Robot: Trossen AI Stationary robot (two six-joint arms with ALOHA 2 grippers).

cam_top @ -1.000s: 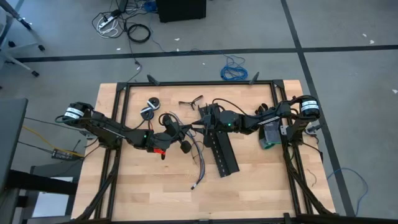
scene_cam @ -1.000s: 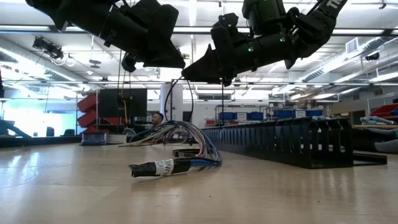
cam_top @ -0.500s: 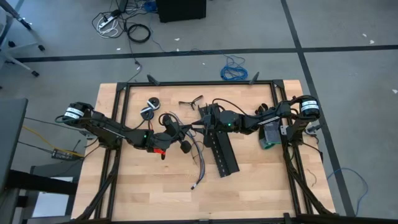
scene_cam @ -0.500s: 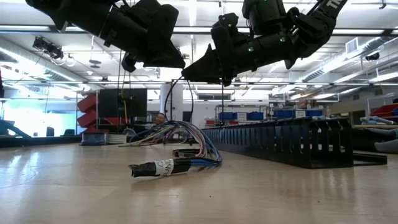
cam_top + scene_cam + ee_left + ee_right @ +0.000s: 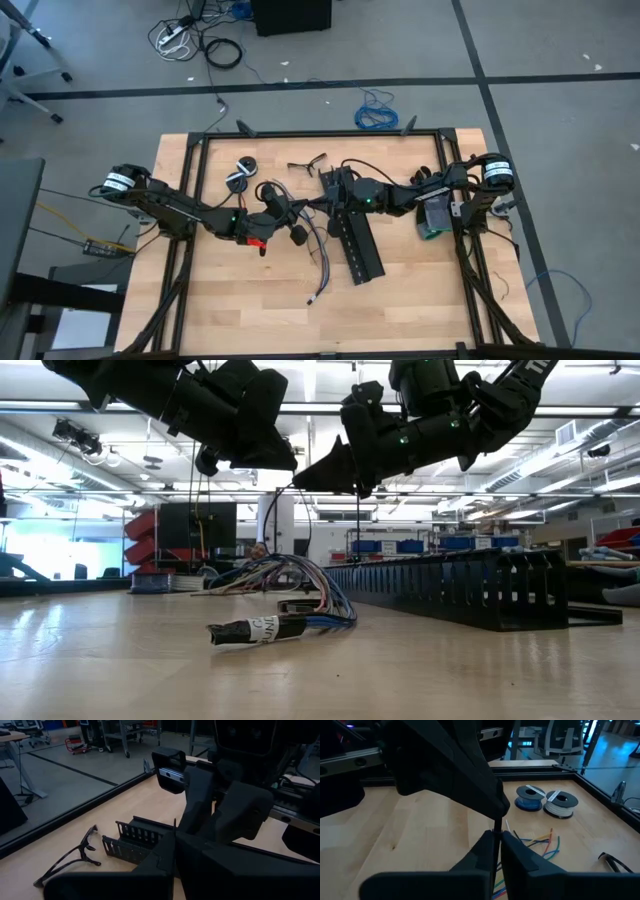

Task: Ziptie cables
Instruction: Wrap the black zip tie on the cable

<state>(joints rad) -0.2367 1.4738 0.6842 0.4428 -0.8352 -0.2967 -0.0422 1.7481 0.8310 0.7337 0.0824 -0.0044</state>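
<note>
The cables (image 5: 318,255) lie in a loose bundle on the table, with the taped end (image 5: 250,630) nearest the front edge and the coloured wires (image 5: 540,842) splayed out. A thin black ziptie (image 5: 272,520) arcs up from the bundle to the two grippers. They meet tip to tip above the table's middle. My left gripper (image 5: 298,208) comes in from the left and my right gripper (image 5: 320,200) from the right. Both are shut on the ziptie. My left gripper pinches the thin ziptie strip (image 5: 174,824) between its two fingertips, coming nearly level from the table's left. The strip stands up out of the shut fingers, clear of the table. My right gripper pinches the same thin strip (image 5: 494,831) between its fingertips, coming nearly level from the table's right, just in front of the left gripper. The strip runs across the fingers, and its arc hangs down toward the bundle.
A long black perforated duct (image 5: 357,240) lies right of the cables, under the right arm. Two spools of wire and a black eyeglass-like frame (image 5: 308,163) lie near the far edge. The part of the wooden table (image 5: 240,310) nearest the front edge is bare.
My right gripper has shut its fingers on the ziptie; a second ago they stood apart. Neither arm has moved, and the cables lie as before.
</note>
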